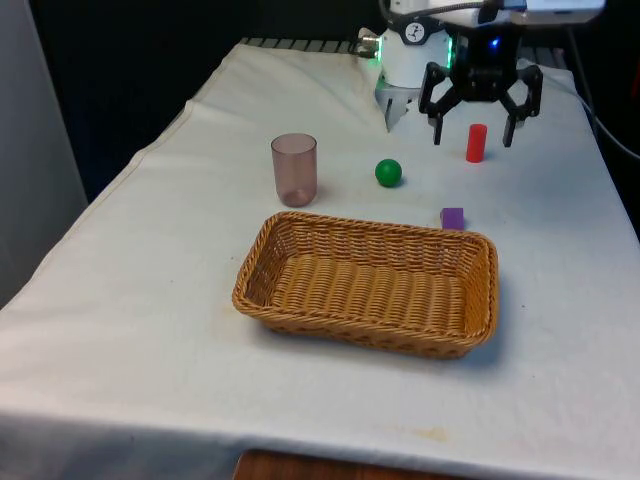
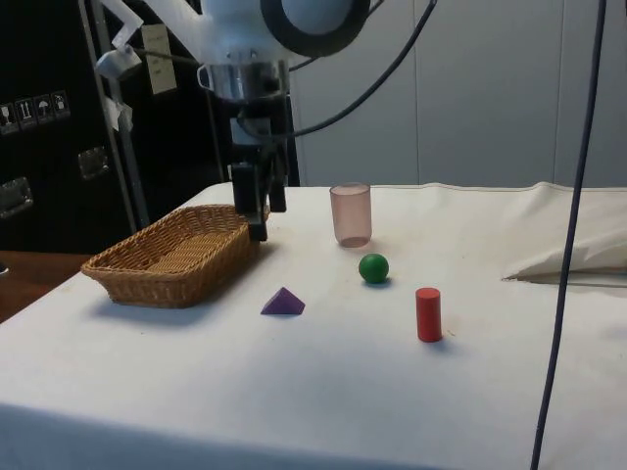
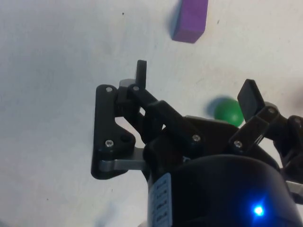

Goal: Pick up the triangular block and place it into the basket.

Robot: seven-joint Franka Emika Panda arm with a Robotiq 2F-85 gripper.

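Observation:
The purple triangular block (image 1: 452,217) (image 2: 283,303) (image 3: 191,21) lies on the white cloth, just beyond the far rim of the wicker basket (image 1: 365,343) (image 2: 157,284) on the front view's right. My gripper (image 1: 473,138) (image 2: 265,217) (image 3: 195,82) hangs open in the air above the cloth, roughly over the block and well above it. Nothing is between its fingers. In the wrist view the block lies some way beyond the fingertips, apart from them.
A green ball (image 1: 388,172) (image 2: 373,267) (image 3: 227,109) sits on the cloth to the left of the gripper in the front view. A red cylinder (image 1: 476,150) (image 2: 428,314) stands upright behind the block. A translucent pink cup (image 1: 294,170) (image 2: 351,213) stands behind the basket on the front view's left.

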